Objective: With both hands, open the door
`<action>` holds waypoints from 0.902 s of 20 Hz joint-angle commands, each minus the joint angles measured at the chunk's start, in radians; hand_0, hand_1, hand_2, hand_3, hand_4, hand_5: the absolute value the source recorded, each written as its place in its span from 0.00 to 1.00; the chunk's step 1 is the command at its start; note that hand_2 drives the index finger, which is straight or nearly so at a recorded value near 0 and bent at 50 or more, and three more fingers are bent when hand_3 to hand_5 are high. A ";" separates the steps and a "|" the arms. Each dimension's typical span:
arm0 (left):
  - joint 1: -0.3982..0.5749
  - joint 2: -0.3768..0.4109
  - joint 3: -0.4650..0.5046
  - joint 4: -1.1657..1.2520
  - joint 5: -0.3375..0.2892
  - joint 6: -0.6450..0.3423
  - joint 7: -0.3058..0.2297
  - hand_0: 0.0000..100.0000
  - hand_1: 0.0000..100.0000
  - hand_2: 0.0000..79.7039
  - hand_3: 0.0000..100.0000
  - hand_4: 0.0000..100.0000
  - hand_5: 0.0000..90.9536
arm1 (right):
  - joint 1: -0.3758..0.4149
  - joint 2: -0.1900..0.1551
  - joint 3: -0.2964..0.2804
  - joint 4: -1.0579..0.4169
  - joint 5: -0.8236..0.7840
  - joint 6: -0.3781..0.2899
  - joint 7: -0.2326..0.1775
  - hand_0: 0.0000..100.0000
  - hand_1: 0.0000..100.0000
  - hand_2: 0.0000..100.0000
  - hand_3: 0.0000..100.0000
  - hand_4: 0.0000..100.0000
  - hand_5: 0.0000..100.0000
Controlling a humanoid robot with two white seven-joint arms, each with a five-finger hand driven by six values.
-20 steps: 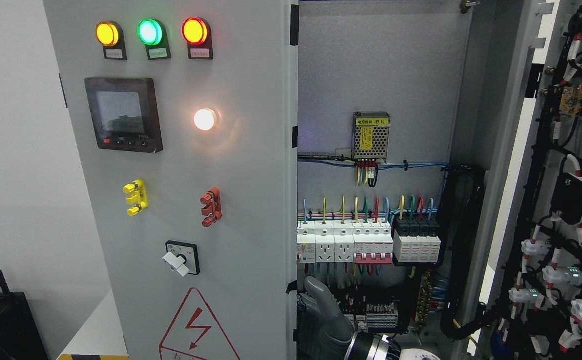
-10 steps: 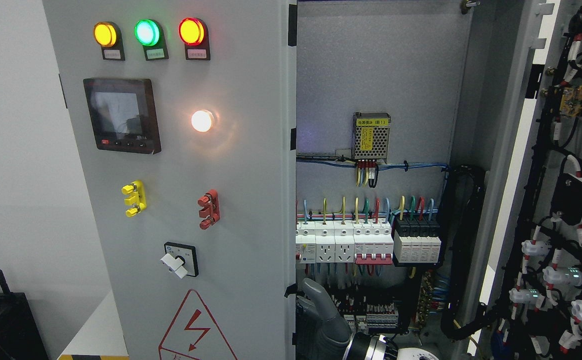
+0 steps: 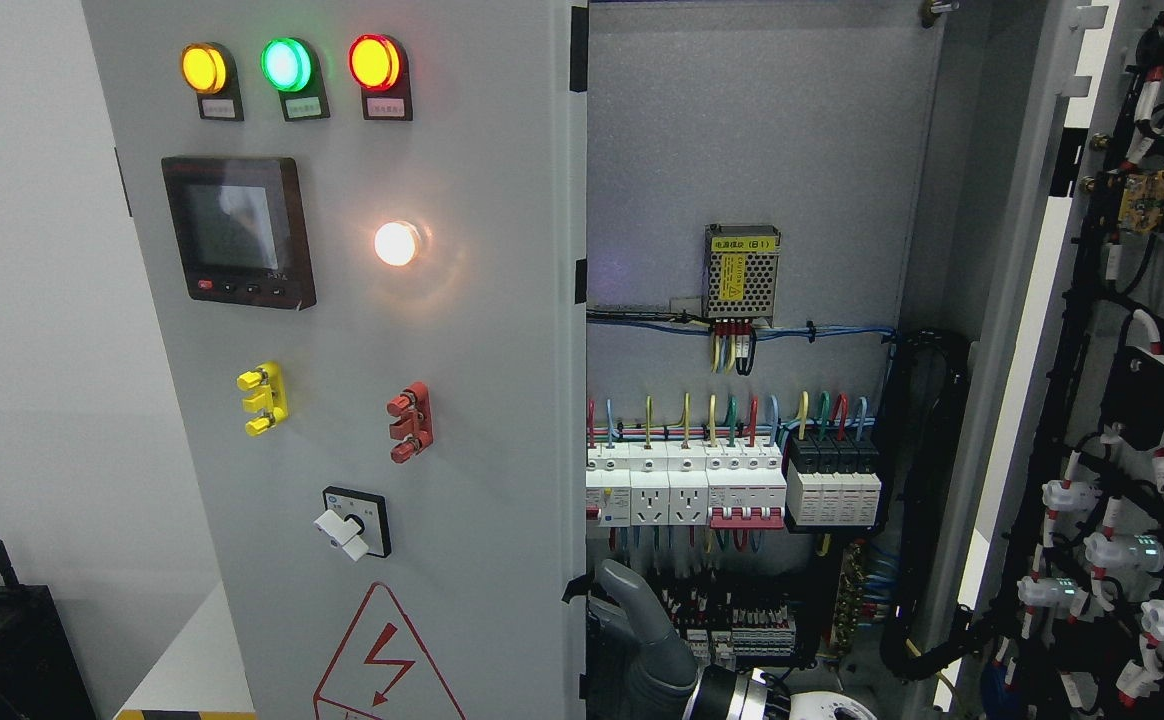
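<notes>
The left door [image 3: 362,380] is pushed from behind its free edge by a grey hand [image 3: 647,625], so it swings wider; finger state cannot be told.

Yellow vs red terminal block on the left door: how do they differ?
The yellow terminal block sits further left and slightly higher on the left door; the red terminal block sits further right, nearer the door's free edge, and slightly lower. The yellow one is below the dark display, the red one below the lit white lamp. Both are upright strips with two knobs pointing left.
</notes>
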 commanded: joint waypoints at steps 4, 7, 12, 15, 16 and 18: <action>-0.031 0.000 0.000 0.000 0.000 0.000 0.001 0.00 0.00 0.00 0.00 0.04 0.00 | -0.020 0.003 0.041 0.028 -0.008 -0.002 0.009 0.00 0.00 0.00 0.00 0.00 0.00; -0.031 0.000 0.000 0.000 0.000 0.000 0.001 0.00 0.00 0.00 0.00 0.04 0.00 | -0.025 0.003 0.046 0.030 -0.011 -0.002 0.017 0.00 0.00 0.00 0.00 0.00 0.00; -0.031 0.000 0.001 0.000 0.000 0.000 0.001 0.00 0.00 0.00 0.00 0.04 0.00 | -0.025 0.005 0.046 0.031 -0.037 -0.002 0.044 0.00 0.00 0.00 0.00 0.00 0.00; -0.031 0.000 0.000 0.000 0.000 0.000 0.001 0.00 0.00 0.00 0.00 0.04 0.00 | -0.025 0.005 0.044 0.031 -0.057 -0.002 0.061 0.00 0.00 0.00 0.00 0.00 0.00; -0.031 0.000 0.000 0.000 0.000 0.000 0.001 0.00 0.00 0.00 0.00 0.04 0.00 | -0.025 0.005 0.044 0.031 -0.066 -0.002 0.073 0.00 0.00 0.00 0.00 0.00 0.00; -0.031 0.000 0.000 0.000 0.000 0.000 0.001 0.00 0.00 0.00 0.00 0.04 0.00 | -0.025 0.005 0.044 0.031 -0.067 -0.002 0.081 0.00 0.00 0.00 0.00 0.00 0.00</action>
